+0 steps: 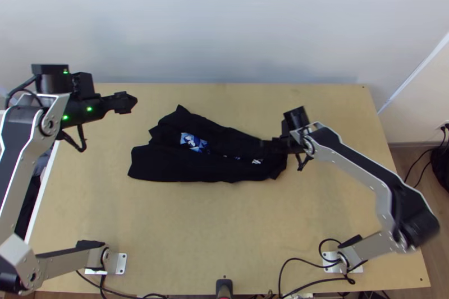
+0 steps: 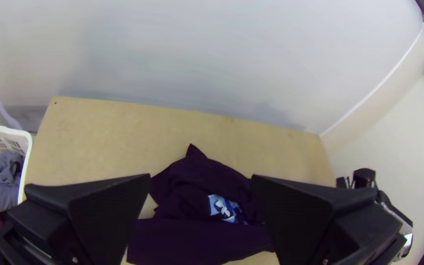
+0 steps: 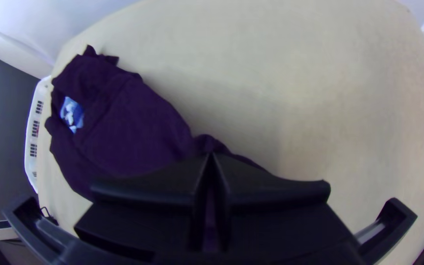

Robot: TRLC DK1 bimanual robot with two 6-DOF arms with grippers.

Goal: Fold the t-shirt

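And it's one t-shirt (image 1: 168,171), one tabletop (image 1: 213,226), one basket (image 2: 6,130), one left gripper (image 1: 127,102), one right gripper (image 1: 267,143): that's two grippers!

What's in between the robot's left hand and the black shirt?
Just a bare bit of the wooden table! You can see it in the top view, between the left hand and the black shirt.

1. I operate a left arm (image 1: 22,181) of silver-grey links and black joints; small green lights (image 1: 89,109) mark its black wrist housing.
2. My right arm (image 1: 356,173) matches: silver-grey links, black joints.
3. I note black cables (image 1: 19,87) looping outside the left wrist.
4. My left gripper (image 1: 134,101) has broad, flat black fingers and small bright screws (image 2: 75,260).
5. My right gripper (image 1: 262,144) is likewise black
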